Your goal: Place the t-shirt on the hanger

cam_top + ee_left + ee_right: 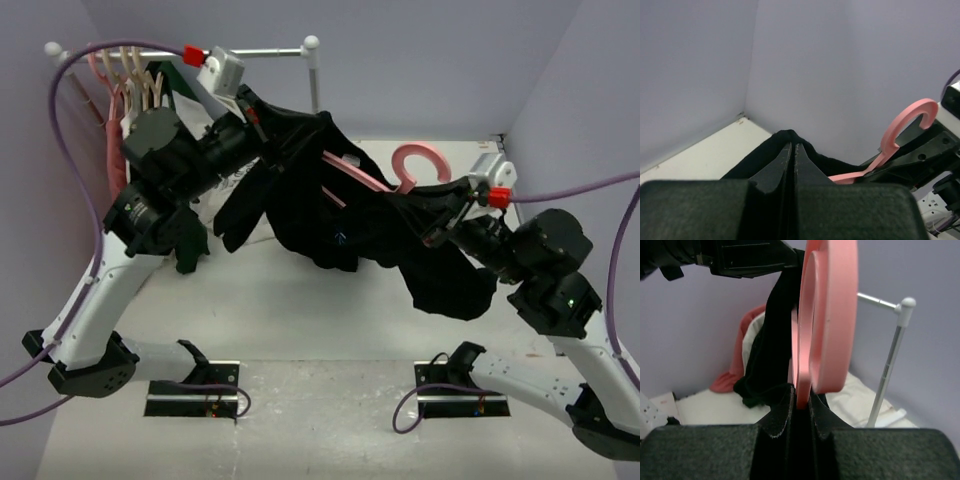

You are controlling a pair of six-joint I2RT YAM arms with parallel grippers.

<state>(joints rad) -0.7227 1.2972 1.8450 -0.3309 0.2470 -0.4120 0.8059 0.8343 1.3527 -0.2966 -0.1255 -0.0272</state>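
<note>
T-shirt, black, is hanging in the air over the desk in the overhead view, stretching between the two arms and sagging in the middle. The pink hanger is lying across its upper edge, with the hook curling up on the right side and two pink bars showing against the cloth. The left jaws are gripping a bunch of the cloth high up, near the clothes rail where cream hangers are hanging. The right jaws are holding the hanger just below its hook.

In the left wrist view, the jaws are pressing tight together on a fold of black cloth, and the hook is curving up at the right.

In the right wrist view, the jaws are clamping the hanger's neck, and the T-shirt is drooping behind it on the left.
</note>
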